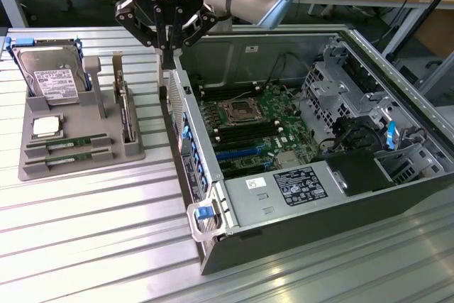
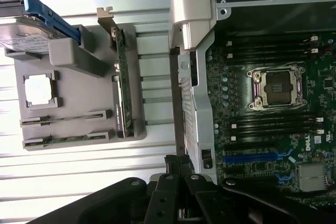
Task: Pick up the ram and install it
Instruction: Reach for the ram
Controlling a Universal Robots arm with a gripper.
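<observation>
While our gripper (image 1: 168, 53) hangs pinched shut and empty over the open computer case (image 1: 298, 235) wall, we see 2 ram sticks (image 1: 69, 145) slotted in the grey tray (image 1: 131, 151), with an upright expansion card (image 1: 124, 104) beside them.

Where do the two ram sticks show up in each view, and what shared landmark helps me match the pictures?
Exterior view: the ram sticks lie in the gray holder, at the exterior view's left, outside the computer case.
Wrist view: the ram sticks lie in the holder's two long slots, beside the silver processor chip.
Shared landmark: that chip, beside the sticks in both views.
</observation>
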